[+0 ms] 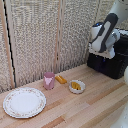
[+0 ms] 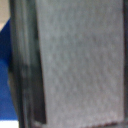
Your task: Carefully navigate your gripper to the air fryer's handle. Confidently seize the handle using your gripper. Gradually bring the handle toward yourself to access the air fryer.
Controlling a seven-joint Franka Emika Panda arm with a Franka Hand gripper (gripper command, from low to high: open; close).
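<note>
The black air fryer (image 1: 111,64) sits at three o'clock on the wooden table (image 1: 95,107), with the robot arm (image 1: 104,35) pressed against its front. The pincer is hidden there, so whether it is open or closed cannot be told. A pink cup (image 1: 48,80) stands near centre.

Blurred grey textured surface (image 2: 80,60), close-up

Wooden table (image 1: 95,107), plate (image 1: 24,102), pink cup (image 1: 48,80), bowl (image 1: 77,86), air fryer (image 1: 111,63)
</note>
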